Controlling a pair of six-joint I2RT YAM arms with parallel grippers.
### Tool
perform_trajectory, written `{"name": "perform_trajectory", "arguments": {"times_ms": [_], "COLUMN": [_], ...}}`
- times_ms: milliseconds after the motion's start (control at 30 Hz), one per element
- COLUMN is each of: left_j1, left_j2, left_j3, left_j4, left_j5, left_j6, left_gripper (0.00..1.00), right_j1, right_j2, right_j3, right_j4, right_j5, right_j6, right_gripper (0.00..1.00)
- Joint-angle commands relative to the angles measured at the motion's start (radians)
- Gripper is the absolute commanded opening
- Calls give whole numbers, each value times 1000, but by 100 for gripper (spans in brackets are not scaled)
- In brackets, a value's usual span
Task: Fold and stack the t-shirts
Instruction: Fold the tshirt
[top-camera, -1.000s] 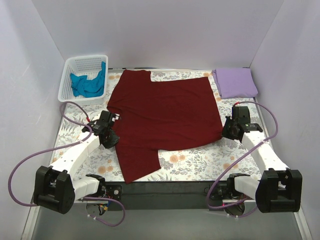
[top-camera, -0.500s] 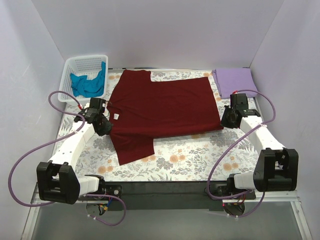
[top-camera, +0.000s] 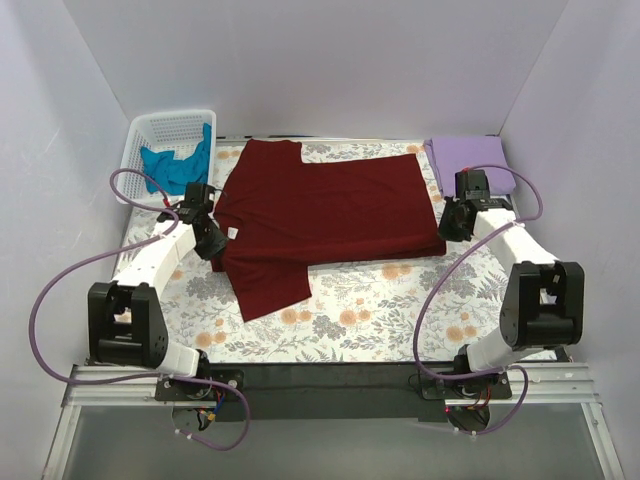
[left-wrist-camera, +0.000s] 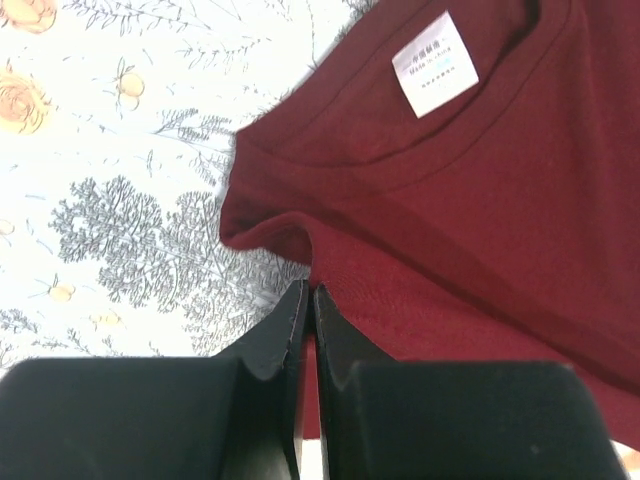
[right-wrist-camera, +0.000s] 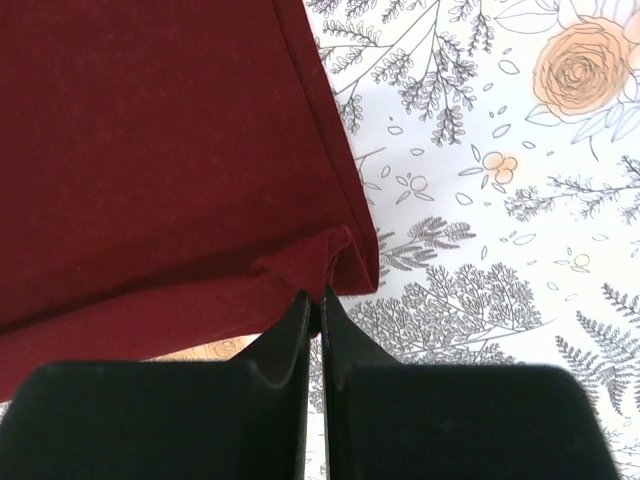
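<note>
Covering the table: a floral-print cloth (top-camera: 370, 320), grey leaves and orange blooms on white, lies flat under the maroon t-shirt (top-camera: 330, 215) and shows on every side of it.
Room: you have plain pale walls (top-camera: 300, 70) behind and to both sides of that shirt, and a black rail (top-camera: 320, 378) along the table edge on its near side.
Basket: a white lattice basket (top-camera: 150, 135) stands beyond the shirt's far left corner, against the wall.
Other shirts: the teal t-shirt (top-camera: 175, 170) is bunched inside the basket. The lavender t-shirt (top-camera: 470, 163) lies folded just off the maroon shirt's far right corner.
Hard to make out: the shape of the bunched teal one. The right arm crosses the lavender one's near edge. You cannot read the print on the white tag (left-wrist-camera: 434, 63).
Left gripper (left-wrist-camera: 308, 295): the fingers are pressed together on the maroon fabric just below the collar (left-wrist-camera: 400, 150), with only a red sliver showing between them.
Right gripper (right-wrist-camera: 314, 298): the fingers are pinched tight on the puckered near corner at the hem (top-camera: 438, 215).
Axis: the maroon shirt's long axis runs left to right across the cloth, collar toward the basket side and hem toward the lavender shirt. One sleeve (top-camera: 265, 285) juts toward the rail.
</note>
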Motion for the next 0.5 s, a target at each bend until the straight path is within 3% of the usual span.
{"name": "perform_trajectory", "arguments": {"times_ms": [0, 467], "left_j1": [16, 19], "left_j2": [38, 214], "left_j3": [56, 159], "left_j4": [34, 71], "left_j5": [-43, -100], "left_j6": [20, 24], "left_gripper": [0, 0], "right_j1": [-5, -5], "right_j2": [48, 229], "right_j3": [63, 189], "right_j4": [31, 45], "right_j5": [15, 13], "right_j6": [-16, -42], "right_gripper": [1, 1]}}
